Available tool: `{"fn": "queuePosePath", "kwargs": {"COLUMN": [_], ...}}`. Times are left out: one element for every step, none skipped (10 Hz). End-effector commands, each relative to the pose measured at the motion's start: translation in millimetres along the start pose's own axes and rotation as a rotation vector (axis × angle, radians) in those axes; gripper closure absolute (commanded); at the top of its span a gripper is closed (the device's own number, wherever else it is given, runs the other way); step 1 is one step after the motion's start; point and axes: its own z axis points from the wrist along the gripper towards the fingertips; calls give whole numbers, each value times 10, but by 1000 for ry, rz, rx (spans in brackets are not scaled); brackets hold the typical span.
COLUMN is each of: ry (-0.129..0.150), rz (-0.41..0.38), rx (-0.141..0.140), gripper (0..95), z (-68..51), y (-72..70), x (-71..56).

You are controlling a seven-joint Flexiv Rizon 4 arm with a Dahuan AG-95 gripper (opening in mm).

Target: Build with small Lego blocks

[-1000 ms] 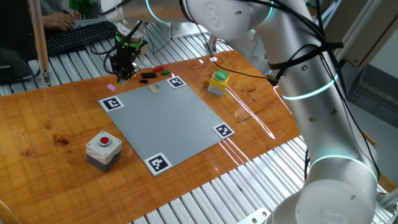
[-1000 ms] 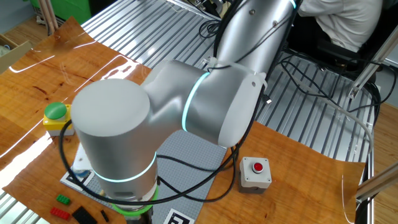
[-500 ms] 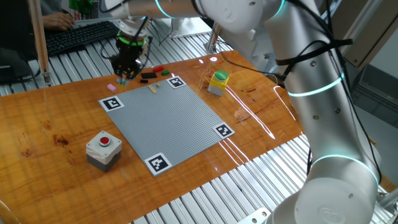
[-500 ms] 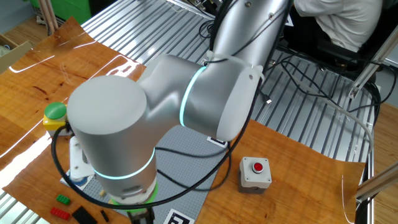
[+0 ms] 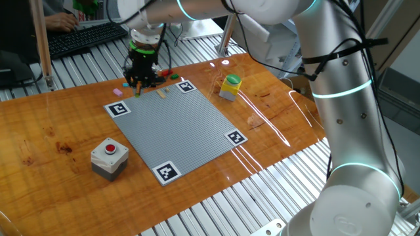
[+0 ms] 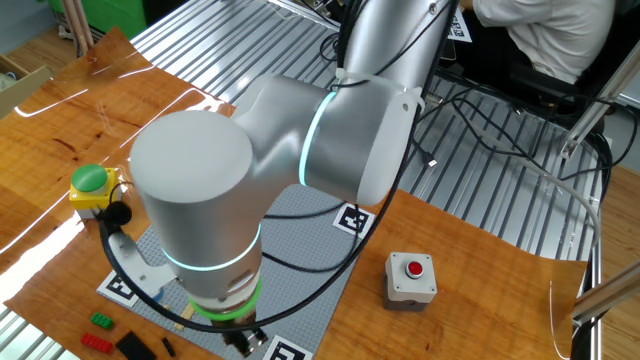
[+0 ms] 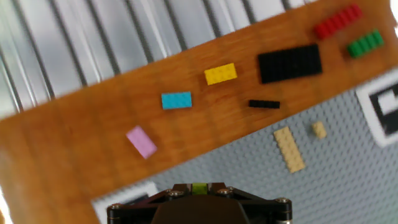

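My gripper [image 5: 140,84] hangs over the far left edge of the grey baseplate [image 5: 177,128]. In the hand view it is shut on a small lime-green Lego block [image 7: 199,188] pinched between the jaws. Loose small blocks lie on the wood beyond the plate: pink [image 7: 142,142], blue [image 7: 176,100], yellow [image 7: 221,73], a black plate [image 7: 290,63], a thin black one [image 7: 264,104], red [image 7: 337,22] and green [image 7: 364,44]. A long tan block [image 7: 289,149] and a small tan one [image 7: 319,129] sit on the baseplate [image 7: 249,168]. In the other fixed view the arm hides most of the gripper [image 6: 245,345].
A yellow container with a green top [image 5: 230,86] stands right of the plate. A grey box with a red button [image 5: 109,156] sits at the front left. A keyboard [image 5: 85,38] and a person are behind the table. Black-and-white markers mark the plate's corners.
My gripper has moved right and nearer, from over the loose blocks to the baseplate's far left edge, with the arm swinging along.
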Motion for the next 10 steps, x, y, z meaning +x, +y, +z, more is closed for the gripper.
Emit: {"fn": "queuePosePath", "kwargs": {"ry": [2,1,-1,-7,-11,-14,-19,-21,-23,-24], "rz": [-206,-224,-230,-240,-252,-254,-265,-274,-280,-293], "rx": [23,24,23,23,24,26,28,28,27,28], "gripper": [950,950,950,950,950,950,950,950,950,950], "z": [78,77,81,96,104,106,107,105,105,110], "y": [-281,-345,-379,-425,-464,-476,-512,-549,-571,-606], "x": [50,29,12,-16,-44,-53,-78,-102,-117,-142]}}
